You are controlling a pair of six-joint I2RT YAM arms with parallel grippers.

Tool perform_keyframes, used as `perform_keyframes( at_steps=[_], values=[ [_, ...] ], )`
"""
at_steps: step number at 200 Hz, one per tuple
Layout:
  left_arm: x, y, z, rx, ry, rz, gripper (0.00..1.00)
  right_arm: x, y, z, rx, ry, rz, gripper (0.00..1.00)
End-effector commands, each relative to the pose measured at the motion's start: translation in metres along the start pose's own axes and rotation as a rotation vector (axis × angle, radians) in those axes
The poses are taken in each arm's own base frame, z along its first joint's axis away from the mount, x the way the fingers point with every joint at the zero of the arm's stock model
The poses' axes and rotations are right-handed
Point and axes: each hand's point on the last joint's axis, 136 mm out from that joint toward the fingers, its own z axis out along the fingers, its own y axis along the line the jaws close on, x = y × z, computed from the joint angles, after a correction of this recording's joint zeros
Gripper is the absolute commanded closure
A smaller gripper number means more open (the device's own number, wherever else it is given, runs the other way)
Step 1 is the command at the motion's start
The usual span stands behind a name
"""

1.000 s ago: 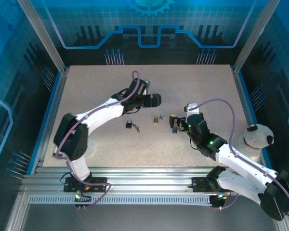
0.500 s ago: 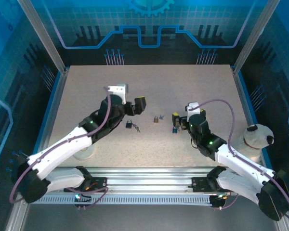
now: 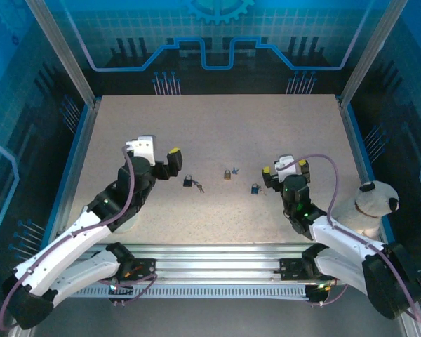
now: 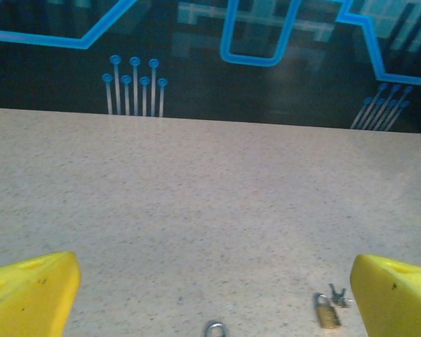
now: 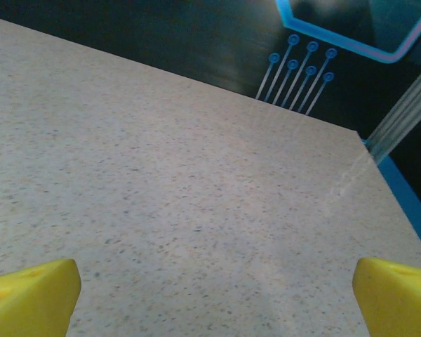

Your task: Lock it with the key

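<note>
No readable text — none anywhere

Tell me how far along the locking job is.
Nothing looks done. The dark padlock and brass padlock lie on the table with the keys loose beside the dark one. Nothing is in hand: the left gripper and right gripper are open and empty. Picking up a key, inserting it and turning it all remain.

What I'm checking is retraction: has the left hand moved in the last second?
Yes. The left hand swung leftward, from right of the dark padlock to left of it.
</note>
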Motion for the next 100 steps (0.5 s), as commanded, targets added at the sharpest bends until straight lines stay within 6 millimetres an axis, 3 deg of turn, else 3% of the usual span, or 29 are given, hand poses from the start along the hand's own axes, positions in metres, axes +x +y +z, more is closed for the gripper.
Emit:
perform_keyframes(
  at_steps=[1, 26, 59, 100],
  values=[
    [0.022, 0.025, 0.004, -0.085, 0.051, 0.064, 0.01, -0.012, -0.022, 0.007, 0.073, -0.079, 0.051, 0.00],
    [0.037, 0.043, 0.010, -0.129, 0.065, 0.063, 0.01, 0.002, -0.027, 0.018, 0.086, -0.046, 0.074, 0.00],
    [0.044, 0.055, 0.015, -0.166, 0.041, 0.068, 0.01, 0.016, -0.028, 0.035, 0.119, -0.021, 0.031, 0.00],
    [0.053, 0.063, 0.023, -0.184, 0.061, 0.032, 0.01, 0.010, -0.029, 0.051, 0.148, -0.045, 0.011, 0.00]
  ],
)
